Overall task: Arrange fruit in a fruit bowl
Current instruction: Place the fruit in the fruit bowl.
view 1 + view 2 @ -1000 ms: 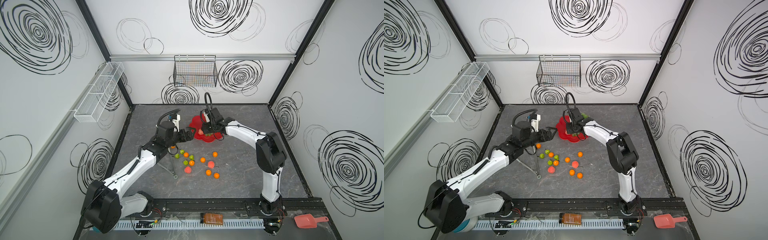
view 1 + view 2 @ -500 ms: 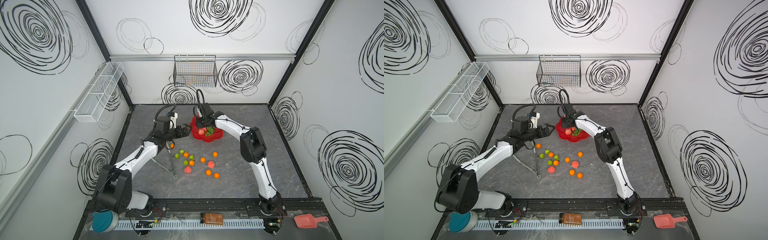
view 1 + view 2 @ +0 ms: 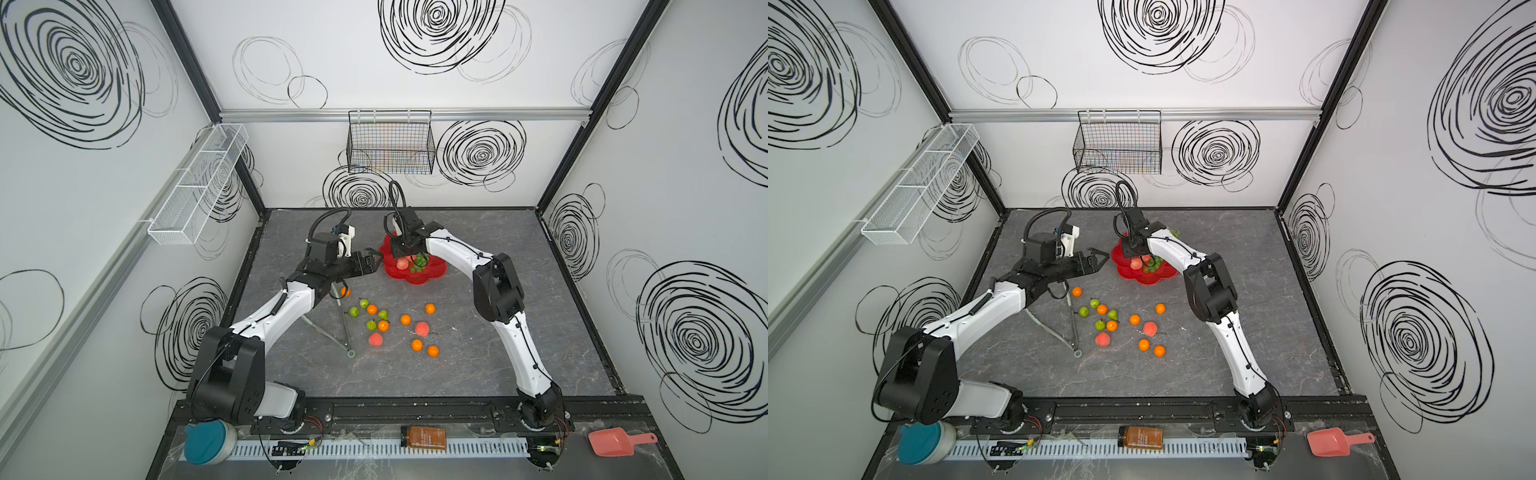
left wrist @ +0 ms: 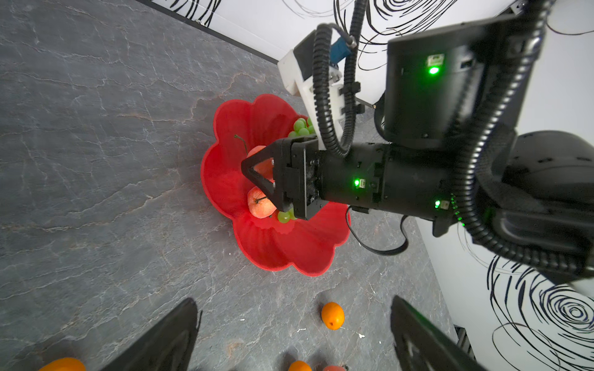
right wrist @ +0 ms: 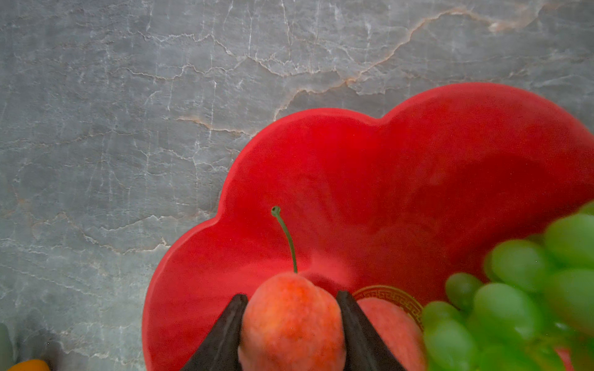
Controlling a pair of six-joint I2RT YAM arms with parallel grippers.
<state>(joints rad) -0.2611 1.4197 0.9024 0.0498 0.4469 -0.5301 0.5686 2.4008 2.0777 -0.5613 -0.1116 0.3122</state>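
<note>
The red scalloped fruit bowl [image 3: 434, 275] [image 3: 1165, 277] [image 4: 289, 250] [image 5: 385, 176] stands at the back middle of the table. It holds green grapes [image 3: 420, 261] [image 5: 514, 305] and a peach [image 4: 258, 204]. My right gripper [image 3: 405, 252] [image 5: 291, 295] hangs over the bowl, shut on another peach [image 5: 291, 324] with a long stem. My left gripper [image 3: 372, 262] [image 4: 294, 334] stands open and empty just left of the bowl's rim. Several fruits lie loose in front: tangerines [image 3: 430, 308], pears [image 3: 354, 311], peaches [image 3: 375, 339].
Thin metal tongs [image 3: 343, 332] lie on the table under my left arm. A black wire basket [image 3: 390, 143] hangs on the back wall and a white mesh rack [image 3: 199, 183] on the left wall. A pink scoop [image 3: 615, 441], a bottle [image 3: 423, 436] and a teal-lidded tub [image 3: 205, 442] sit at the front edge.
My right gripper has shifted slightly left over the bowl with the peach, its elbow swinging inward. My left gripper has drawn back a little from the bowl.
</note>
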